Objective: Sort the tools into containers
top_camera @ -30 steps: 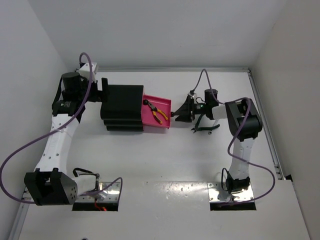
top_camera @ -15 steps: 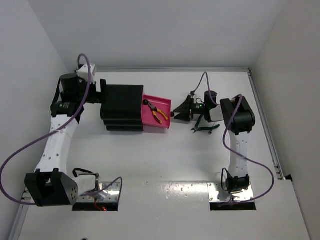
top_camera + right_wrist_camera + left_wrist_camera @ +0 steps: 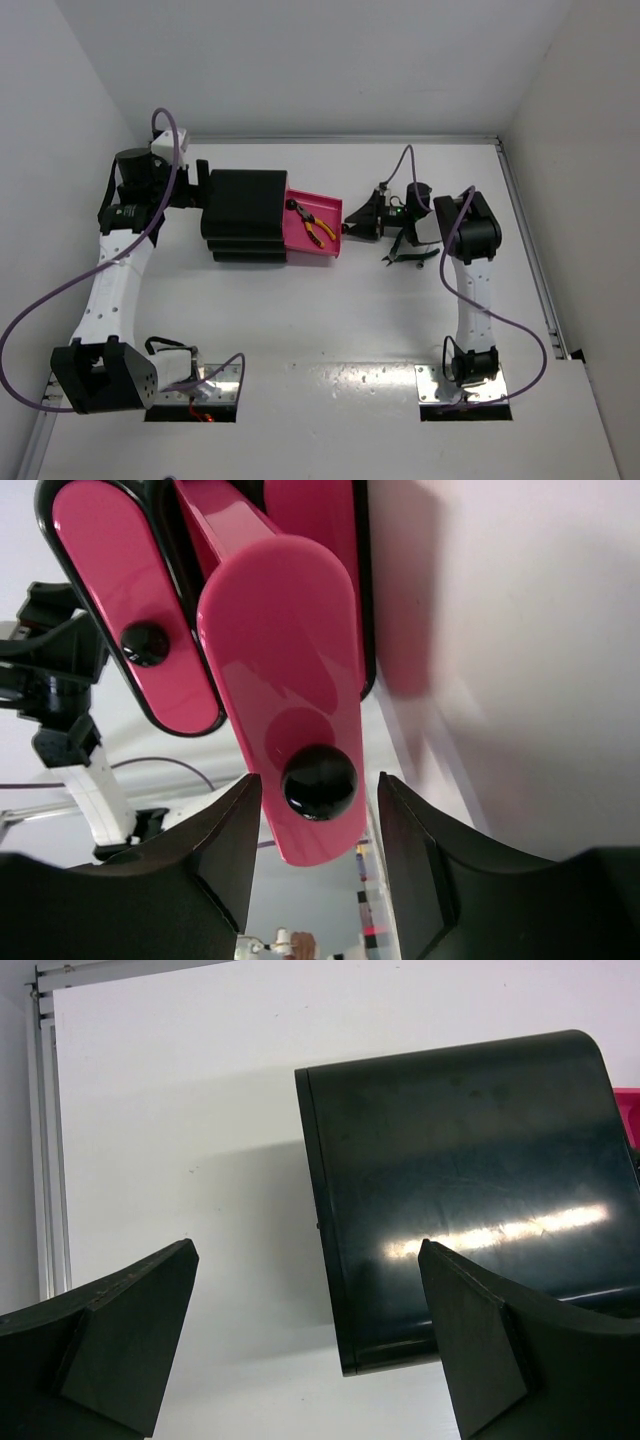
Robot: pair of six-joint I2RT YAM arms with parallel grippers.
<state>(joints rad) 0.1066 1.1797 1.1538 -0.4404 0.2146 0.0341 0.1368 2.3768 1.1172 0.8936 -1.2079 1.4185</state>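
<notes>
The black drawer chest stands at the back left with one magenta-pink drawer pulled out to the right. Yellow-handled pliers lie in that drawer. Dark green-handled pliers lie on the table under the right arm. My right gripper is open at the drawer's front. In the right wrist view its fingers flank the drawer's black knob without touching it. My left gripper is open at the chest's left end, its jaws a short way off the chest's left side. The silver wrench is not visible.
A second pink drawer front with its own knob sits closed beside the open one. White walls enclose the table on three sides. A metal rail runs along the right edge.
My right gripper has edged left toward the open drawer's knob and its elbow has folded in. My left arm has shifted slightly back and left.
</notes>
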